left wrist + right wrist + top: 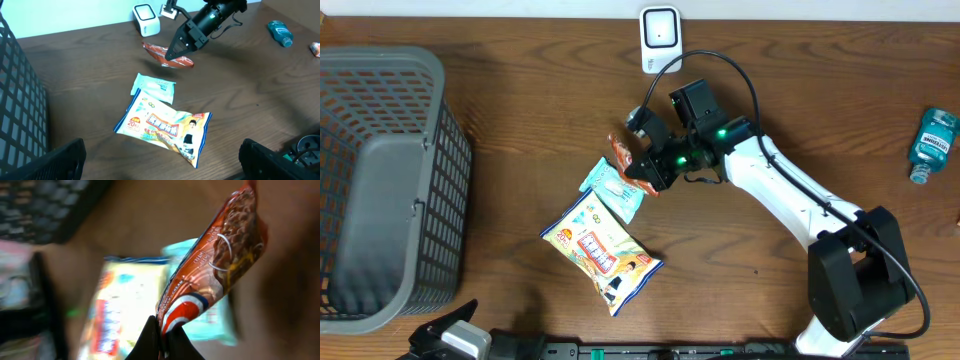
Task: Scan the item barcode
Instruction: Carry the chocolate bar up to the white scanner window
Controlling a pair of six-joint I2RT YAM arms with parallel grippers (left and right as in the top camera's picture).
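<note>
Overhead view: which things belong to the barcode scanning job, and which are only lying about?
Job: right claw, orange snack packet, white scanner.
Lying about: yellow snack bag, teal pack, grey basket, blue bottle.

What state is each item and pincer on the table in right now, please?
orange snack packet: held clear of the table, pinched near its middle.
right pincer: shut on the orange snack packet.
left pincer: open, holding nothing.
teal packet: lying flat.
yellow bag: lying flat.
blue bottle: on its side.
basket: upright.
</note>
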